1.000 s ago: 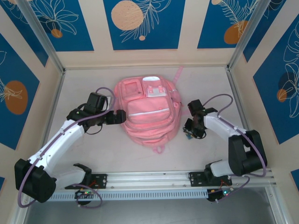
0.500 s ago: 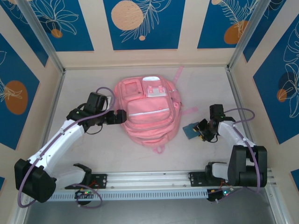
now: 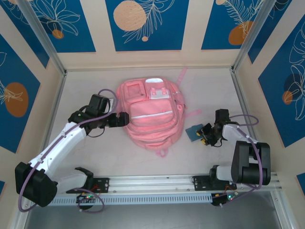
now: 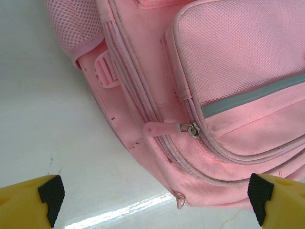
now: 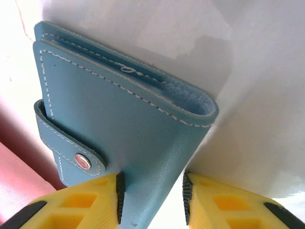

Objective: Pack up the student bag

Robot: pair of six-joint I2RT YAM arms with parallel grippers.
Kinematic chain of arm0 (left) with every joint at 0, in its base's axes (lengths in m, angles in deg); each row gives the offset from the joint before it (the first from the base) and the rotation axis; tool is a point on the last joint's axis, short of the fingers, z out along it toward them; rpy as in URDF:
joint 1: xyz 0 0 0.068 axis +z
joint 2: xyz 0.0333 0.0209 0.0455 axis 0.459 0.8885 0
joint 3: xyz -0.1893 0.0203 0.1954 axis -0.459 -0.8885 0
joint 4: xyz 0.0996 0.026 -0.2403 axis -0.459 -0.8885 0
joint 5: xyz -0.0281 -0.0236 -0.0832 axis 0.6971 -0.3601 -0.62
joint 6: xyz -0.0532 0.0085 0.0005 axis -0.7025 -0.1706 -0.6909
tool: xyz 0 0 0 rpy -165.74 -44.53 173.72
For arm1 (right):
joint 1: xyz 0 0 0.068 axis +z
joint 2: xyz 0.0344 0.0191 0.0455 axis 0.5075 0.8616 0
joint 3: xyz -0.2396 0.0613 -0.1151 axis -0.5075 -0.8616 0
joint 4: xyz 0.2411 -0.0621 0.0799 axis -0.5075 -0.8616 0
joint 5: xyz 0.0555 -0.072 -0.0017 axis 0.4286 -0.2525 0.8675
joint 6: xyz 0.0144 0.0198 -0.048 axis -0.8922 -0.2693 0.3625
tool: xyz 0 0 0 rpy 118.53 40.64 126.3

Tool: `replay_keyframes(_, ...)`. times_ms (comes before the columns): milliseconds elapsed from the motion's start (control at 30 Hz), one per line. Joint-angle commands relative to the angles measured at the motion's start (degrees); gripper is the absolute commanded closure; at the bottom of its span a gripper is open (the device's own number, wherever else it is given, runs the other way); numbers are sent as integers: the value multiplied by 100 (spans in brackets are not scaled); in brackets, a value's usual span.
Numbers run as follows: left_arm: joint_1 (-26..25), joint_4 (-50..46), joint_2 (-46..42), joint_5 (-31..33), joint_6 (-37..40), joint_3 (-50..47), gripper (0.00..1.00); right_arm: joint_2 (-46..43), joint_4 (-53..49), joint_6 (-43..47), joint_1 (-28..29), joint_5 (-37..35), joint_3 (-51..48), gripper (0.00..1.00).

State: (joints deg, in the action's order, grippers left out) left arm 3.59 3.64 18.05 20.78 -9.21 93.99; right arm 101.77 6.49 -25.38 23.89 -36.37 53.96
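The student bag (image 3: 150, 112) is a pink backpack lying flat in the middle of the table, front pockets up. My left gripper (image 3: 125, 119) is at its left side, open wide. In the left wrist view its yellow fingers straddle the bag's (image 4: 228, 62) lower corner, where a pink zip pull (image 4: 164, 129) lies; nothing is between the jaws of the left gripper (image 4: 155, 193). My right gripper (image 3: 206, 133) is low on the table, right of the bag. The right gripper (image 5: 152, 195) is partly open over a corner of a blue snap wallet (image 5: 124, 119), and the wallet (image 3: 193, 132) points towards the bag.
A pink strap (image 3: 182, 74) trails from the bag towards the back wall, and another strap (image 3: 193, 113) sticks out on its right. The walls (image 3: 248, 95) of the enclosure stand close on both sides. The metal rail (image 3: 152, 183) runs along the near edge.
My right gripper has moved a little towards the right wall, while the blue wallet has stayed in place. The left arm and the bag have not moved.
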Motion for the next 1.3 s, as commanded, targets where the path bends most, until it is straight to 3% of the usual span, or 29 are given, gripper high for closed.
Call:
replay_keyframes(0,69,-17,18,-172,-43,181,0,196,15,28,-41,55,-88,65)
replay_keyframes(200,46,-28,105,-598,135,361,0,15,-51,38,-16,-74,-5,88)
replay_keyframes(367,-122,-30,302,-955,456,638,1,-707,-531,233,86,-279,313,100)
replay_keyframes(600,-954,-119,1080,-851,1238,1367,7,-1841,-1234,632,178,50,1048,100)
replay_keyframes(933,-2200,-587,2640,-45,2889,2569,22,-2165,-1698,770,290,556,1573,100)
replay_keyframes(1067,-2510,-720,3054,29,3453,2845,27,-2178,-1695,724,305,570,1575,100)
replay_keyframes(1267,-2597,-799,3519,648,3501,3198,37,-2169,-1685,680,335,598,1578,100)
